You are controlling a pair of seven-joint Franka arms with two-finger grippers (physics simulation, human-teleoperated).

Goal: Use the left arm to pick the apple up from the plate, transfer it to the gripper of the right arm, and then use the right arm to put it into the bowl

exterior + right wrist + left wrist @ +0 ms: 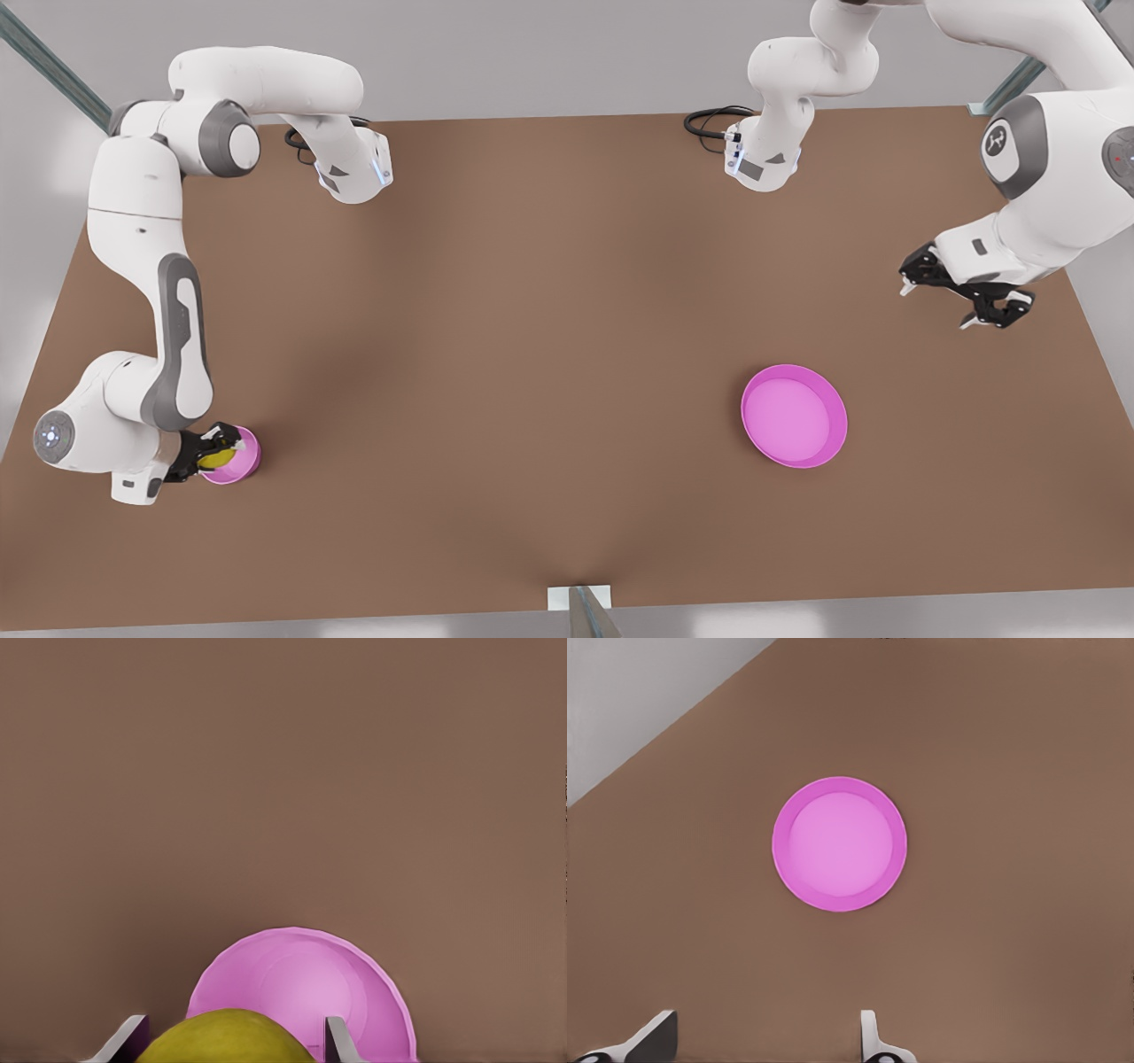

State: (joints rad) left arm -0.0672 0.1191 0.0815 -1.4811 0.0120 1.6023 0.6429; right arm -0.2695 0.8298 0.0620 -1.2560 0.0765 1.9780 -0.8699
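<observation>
My right gripper (216,454) is at the front view's left, shut on the yellow-green apple (215,459). It holds the apple just over the small pink bowl (246,457). In the right wrist view the apple (226,1041) sits between the two fingers (129,1038), with the bowl (337,992) right beyond it. The flat pink plate (793,415) lies bare at the front view's right. My left gripper (936,307) waits open above the table beyond the plate. From its wrist camera I see the plate (839,843) and its spread fingertips (873,1036).
The brown table (532,354) is bare between the bowl and the plate. Both arm bases stand at the far edge, each with a black cable beside it. A metal post (585,611) rises at the near edge.
</observation>
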